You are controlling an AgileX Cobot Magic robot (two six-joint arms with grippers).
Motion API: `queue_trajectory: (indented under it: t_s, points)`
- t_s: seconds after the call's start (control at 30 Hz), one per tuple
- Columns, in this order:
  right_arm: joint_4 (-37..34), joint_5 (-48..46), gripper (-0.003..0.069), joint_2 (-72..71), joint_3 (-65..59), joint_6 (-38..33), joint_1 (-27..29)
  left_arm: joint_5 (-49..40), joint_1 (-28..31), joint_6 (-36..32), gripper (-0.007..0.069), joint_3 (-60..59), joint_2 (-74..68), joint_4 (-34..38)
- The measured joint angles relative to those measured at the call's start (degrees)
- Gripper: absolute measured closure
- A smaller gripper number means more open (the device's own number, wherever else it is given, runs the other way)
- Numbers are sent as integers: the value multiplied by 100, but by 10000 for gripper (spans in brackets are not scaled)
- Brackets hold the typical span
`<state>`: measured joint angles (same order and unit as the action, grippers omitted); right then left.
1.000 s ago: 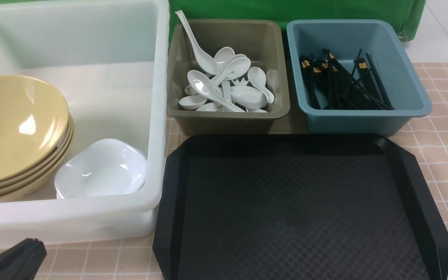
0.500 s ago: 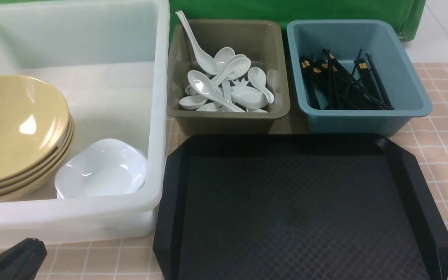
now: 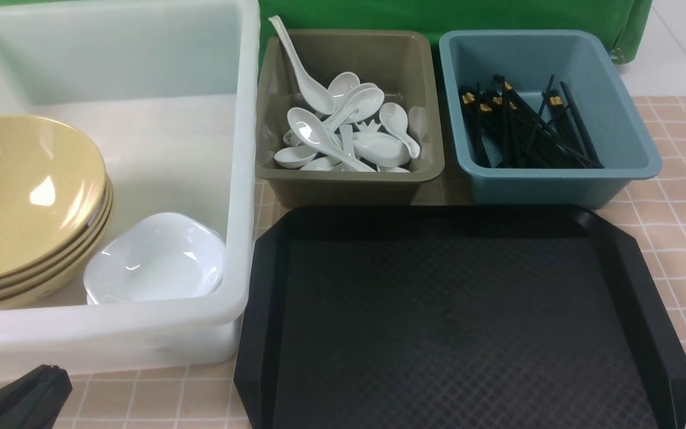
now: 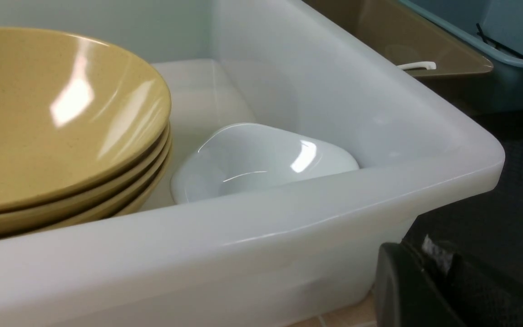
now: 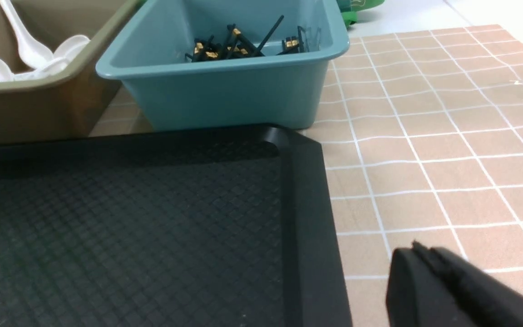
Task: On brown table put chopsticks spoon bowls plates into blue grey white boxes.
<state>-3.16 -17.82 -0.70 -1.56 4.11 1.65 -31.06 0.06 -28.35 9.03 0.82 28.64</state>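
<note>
A stack of yellow bowls (image 3: 21, 190) and a white bowl (image 3: 158, 259) lie in the white tub (image 3: 242, 179) at the left. Several white spoons (image 3: 343, 131) lie in the olive-grey box (image 3: 349, 182). Black chopsticks (image 3: 527, 128) lie in the blue box (image 3: 557, 185). My left gripper (image 3: 51, 372) is shut and empty, low at the near left, in front of the tub. In the left wrist view it (image 4: 413, 254) faces the tub's near wall (image 4: 288, 204). My right gripper (image 5: 418, 250) is shut and empty over the brown table (image 5: 425, 136), right of the tray; it is out of the front view.
A black textured tray (image 3: 450, 322) lies in front of the grey and blue boxes, with nothing on it. Green cloth hangs behind the boxes. Bare brown table (image 3: 676, 238) shows to the right of the tray and the blue box.
</note>
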Motion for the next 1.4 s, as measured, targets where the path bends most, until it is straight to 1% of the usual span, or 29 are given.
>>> queue_trajectory:
  t_s: [0.63,0.73,0.83,0.93,1.03,1.07,1.1,1.13,1.2,1.3,1.37,1.4]
  points:
    - [0,0,590,0,0,0,0,0,0,0,601,0,0,0]
    - [0,0,588,0,0,0,0,90,36,59,601,-76,0,-133]
    - [0,-3,586,0,0,0,0,685,249,667,601,-399,0,-546]
    - [0,-7,582,0,0,0,0,1598,409,1355,601,-905,0,-1233]
    - [0,-7,578,0,0,0,0,1975,411,1957,601,-1009,0,-1920]
    - [0,-7,577,0,0,0,0,2019,411,2156,601,-1009,0,-2107]
    - [0,-7,577,0,0,0,0,2025,411,2192,601,-1009,0,-2138]
    - [0,-7,575,0,0,0,0,2017,411,2420,601,-1009,0,-2319]
    - [0,-7,574,0,0,0,0,1920,411,2541,601,-1009,0,-2405]
    - [0,-7,573,0,0,0,0,1677,411,2564,601,-1009,0,-2426]
    - [0,-7,571,0,0,0,0,1343,338,2564,601,-1009,0,-2426]
    - [0,-7,571,0,0,0,0,1317,293,2571,601,-1009,0,-2426]
